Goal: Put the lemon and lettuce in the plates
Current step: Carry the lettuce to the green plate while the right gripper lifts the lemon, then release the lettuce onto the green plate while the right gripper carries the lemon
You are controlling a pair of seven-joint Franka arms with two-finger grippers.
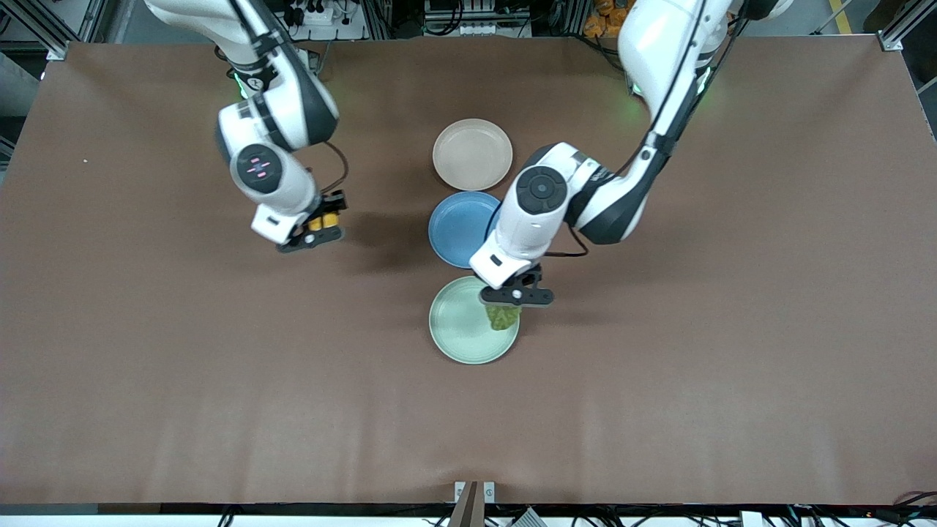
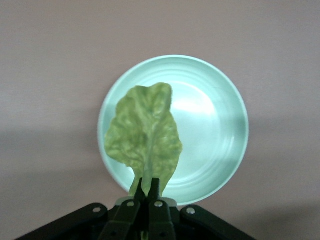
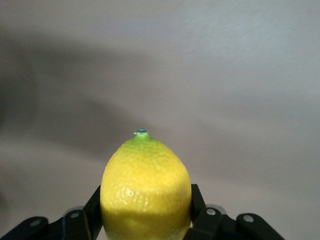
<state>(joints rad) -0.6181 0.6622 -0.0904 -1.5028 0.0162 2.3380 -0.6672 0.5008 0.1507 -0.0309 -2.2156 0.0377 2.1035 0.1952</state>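
Down the middle of the brown table (image 1: 659, 410) three round shallow plates sit in a row: the beige-pink plate (image 1: 472, 154) nearest the robots' bases, the blue plate (image 1: 457, 228) next, the mint green plate (image 1: 465, 322) nearest the front camera. The beige-pink and blue ones look bare. The left gripper (image 1: 517, 296) hangs over the green plate's rim, pinched shut on the lettuce (image 1: 502, 317), which dangles over the dish. The right gripper (image 1: 316, 233) hovers over bare table toward the right arm's end, well apart from the plates, clamped on the lemon (image 1: 323, 221).

In the left wrist view the black fingers (image 2: 134, 214) meet on the stalk of the lettuce (image 2: 145, 137), a wrinkly, veined leaf hanging above the smooth, glossy green plate (image 2: 215, 130).

In the right wrist view the lemon (image 3: 145, 187) fills the jaws, its skin pitted and bright yellow, with a tiny green nub at its tip; only table cloth lies below it.
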